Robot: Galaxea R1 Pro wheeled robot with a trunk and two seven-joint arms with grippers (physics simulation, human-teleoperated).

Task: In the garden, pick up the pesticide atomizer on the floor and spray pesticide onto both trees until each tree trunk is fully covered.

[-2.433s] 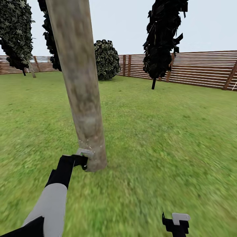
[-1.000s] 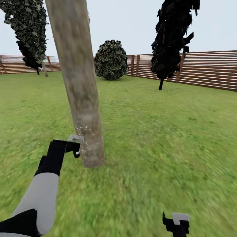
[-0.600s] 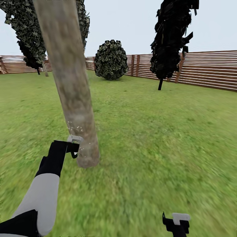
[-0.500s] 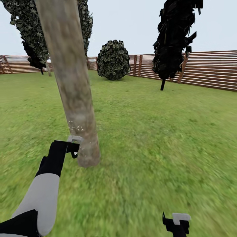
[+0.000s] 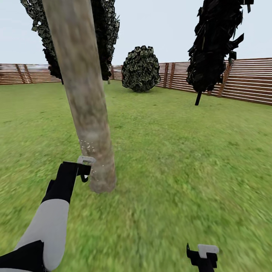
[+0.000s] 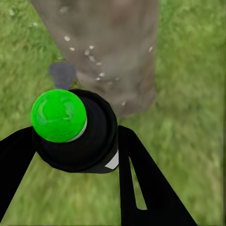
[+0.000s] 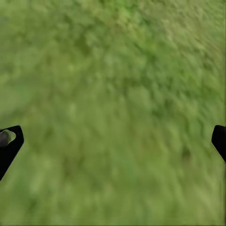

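Observation:
A thick mottled grey-tan tree trunk (image 5: pixel 88 113) rises from the lawn just ahead of me, leaning slightly. White spray specks dot its lower bark (image 6: pixel 113 47). My left gripper (image 5: pixel 85 168) sits right beside the trunk near its base, shut on the pesticide atomizer (image 6: pixel 75 136), a black bottle with a bright green cap. The atomizer points at the bark. My right gripper (image 5: pixel 202 257) hangs low over the grass (image 7: pixel 113 117), its fingertips (image 7: pixel 9 146) spread wide with nothing between them.
A round leafy bush (image 5: pixel 141 68) and a near-black conifer (image 5: pixel 215 45) stand far off by the brown slat fence (image 5: pixel 249 79). Dark foliage (image 5: pixel 107 34) shows behind the trunk. Open lawn (image 5: pixel 181 151) stretches to the right.
The view has swung, so bush, conifer and fence sit further right. My left gripper keeps the atomizer against the trunk, a little higher on it than 2.4 s ago. The right gripper is unchanged.

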